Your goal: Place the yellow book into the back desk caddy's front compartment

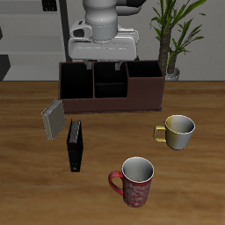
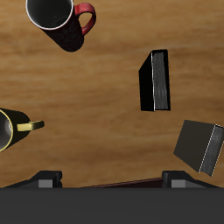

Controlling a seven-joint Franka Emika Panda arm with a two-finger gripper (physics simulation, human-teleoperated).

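Observation:
The yellow book [image 1: 53,119], a thin grey-tan book with pale page edges, stands tilted on the table in front of one end of the back desk caddy [image 1: 149,95]. It also shows in the wrist view [image 2: 199,147]. The caddy is a long reddish-brown box with a black inside. Its front compartment [image 1: 110,90] is the small middle cell nearer the table's front edge, and it holds nothing. My gripper [image 1: 105,63] hangs above the caddy's middle section, open and empty, with fingers [image 2: 48,179] wide apart. It is well away from the book.
A black book [image 1: 76,145] stands on the table just in front of the yellow book and shows in the wrist view [image 2: 155,81]. A red mug [image 1: 134,182] sits near the front edge. A yellow mug [image 1: 178,132] stands in front of the caddy's other end. A potted plant [image 1: 173,35] stands behind the caddy.

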